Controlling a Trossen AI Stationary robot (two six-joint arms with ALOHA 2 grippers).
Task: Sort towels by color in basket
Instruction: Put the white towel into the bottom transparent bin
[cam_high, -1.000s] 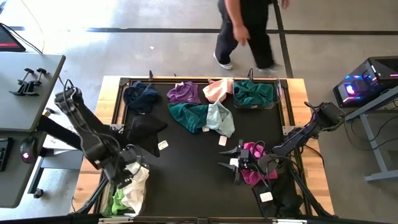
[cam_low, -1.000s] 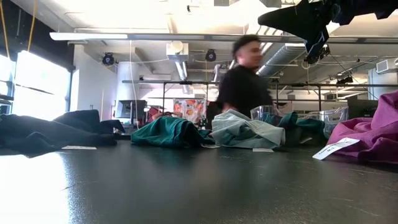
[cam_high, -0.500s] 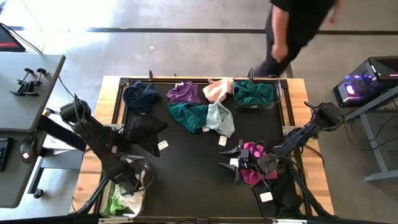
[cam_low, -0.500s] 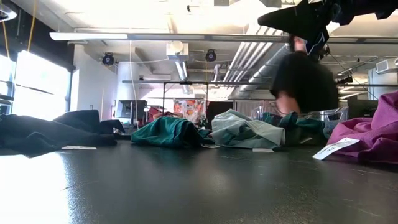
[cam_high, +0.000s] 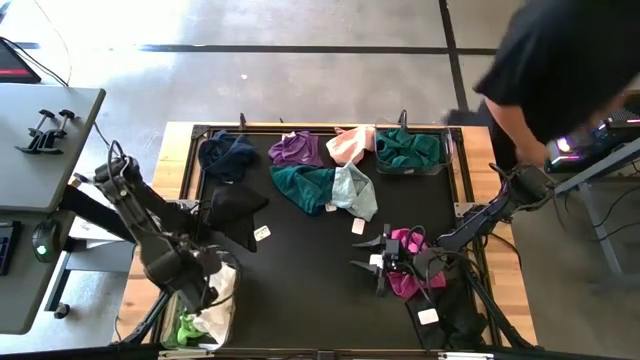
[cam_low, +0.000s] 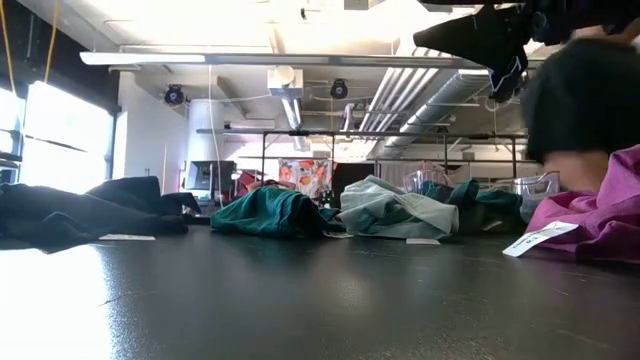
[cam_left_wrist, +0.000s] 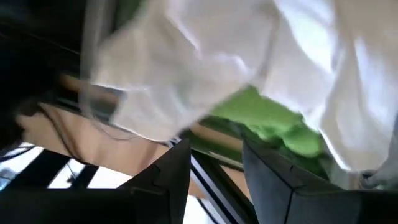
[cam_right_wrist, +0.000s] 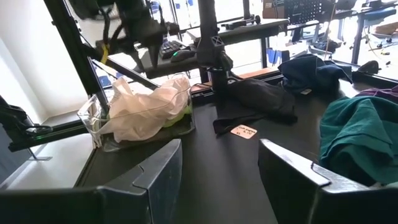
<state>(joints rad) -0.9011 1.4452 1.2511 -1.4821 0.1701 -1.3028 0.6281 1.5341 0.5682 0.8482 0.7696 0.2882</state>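
Note:
A clear basket (cam_high: 228, 322) at the table's near left corner holds a white towel (cam_high: 218, 305) and a lime towel (cam_high: 186, 326). My left gripper (cam_high: 203, 284) hangs just above them, pointing down, open, with nothing between its fingers (cam_left_wrist: 216, 180). My right gripper (cam_high: 368, 265) waits level and open beside a magenta towel (cam_high: 405, 268). Navy (cam_high: 226, 155), purple (cam_high: 296, 148), pink (cam_high: 350, 145), teal (cam_high: 303, 186), mint (cam_high: 356, 190) and black (cam_high: 236, 205) towels lie on the dark mat. Another teal towel (cam_high: 408, 148) lies in a clear basket at the far right.
Small white tags (cam_high: 262, 233) lie on the mat. A black cloth (cam_high: 462, 322) lies at the near right corner. A person (cam_high: 570, 70) stands beyond the table's far right corner. The mat's middle (cam_high: 310, 280) is bare.
My left gripper dipped down into the near left basket over the white towel, then came back up; it now hangs above it. The white towel lies lower in the basket than a second ago. The person behind the table has walked toward the right.

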